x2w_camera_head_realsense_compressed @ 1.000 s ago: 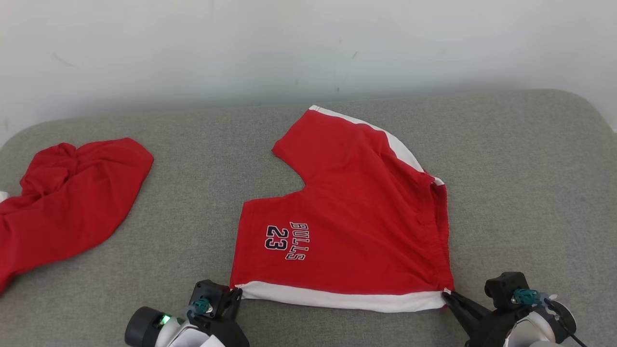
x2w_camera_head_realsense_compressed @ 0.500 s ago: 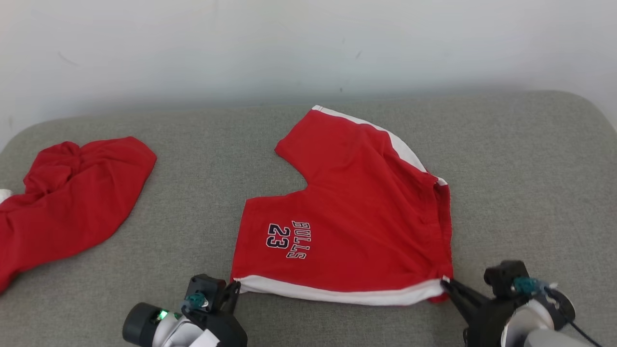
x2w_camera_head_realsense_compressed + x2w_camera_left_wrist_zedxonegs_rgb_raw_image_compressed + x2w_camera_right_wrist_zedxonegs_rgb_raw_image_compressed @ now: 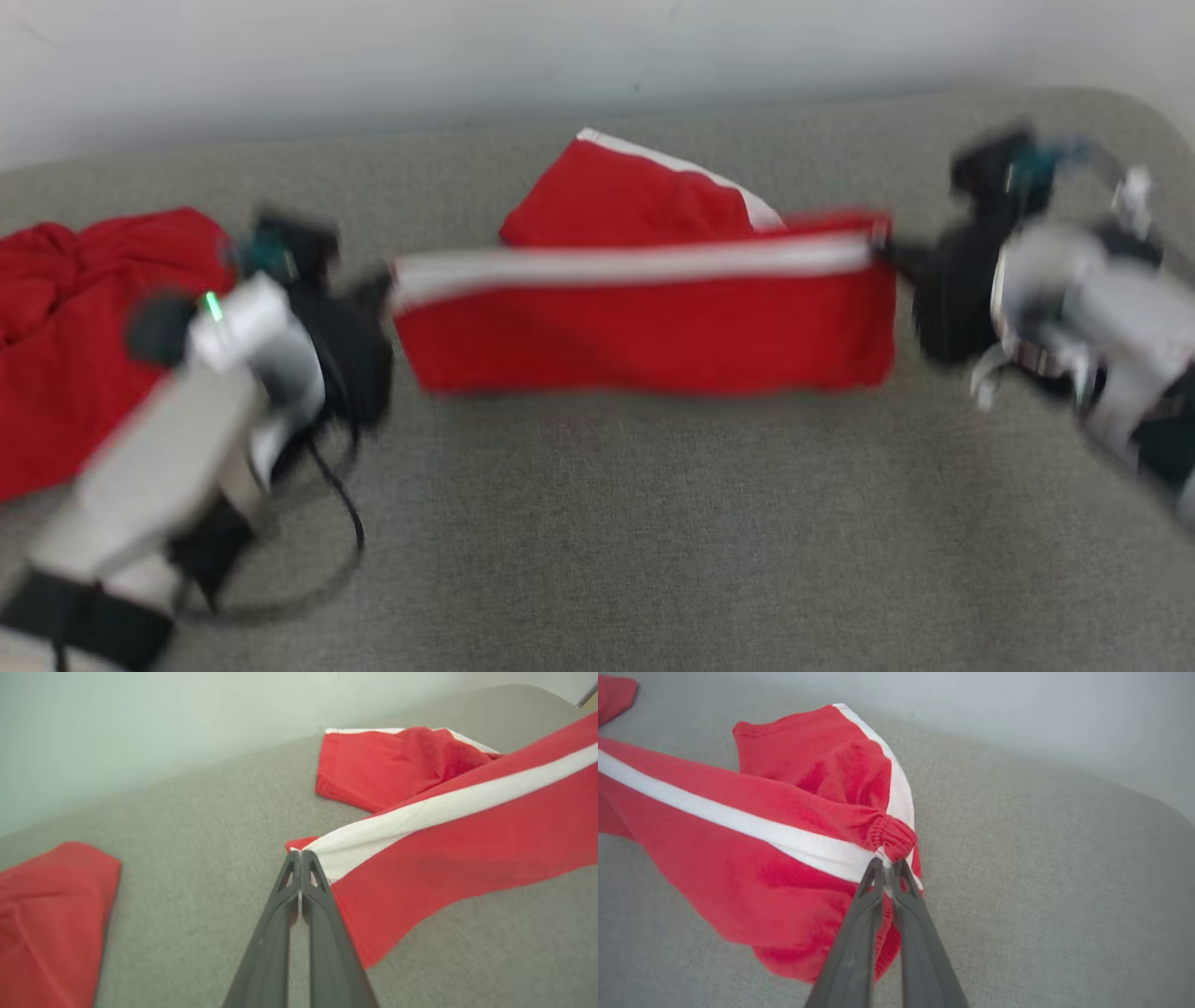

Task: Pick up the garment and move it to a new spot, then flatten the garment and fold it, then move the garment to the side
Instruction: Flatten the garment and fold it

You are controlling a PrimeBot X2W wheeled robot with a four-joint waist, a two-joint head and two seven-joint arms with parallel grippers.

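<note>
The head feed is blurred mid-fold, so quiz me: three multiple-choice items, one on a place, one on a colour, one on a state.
1. Where on the grey cushion does the spare red garment lie? A. robot's left B. robot's right C. dead centre
2. What colour is the stripe along the held edge of the shorts? A. black B. white C. yellow
3. How is the left gripper? A. open, empty B. shut on the shorts' corner C. flat on the cushion
Key: 1 A, it sits at the head view's left edge. 2 B, both wrist views show it white. 3 B, its fingers pinch the striped corner.
</note>
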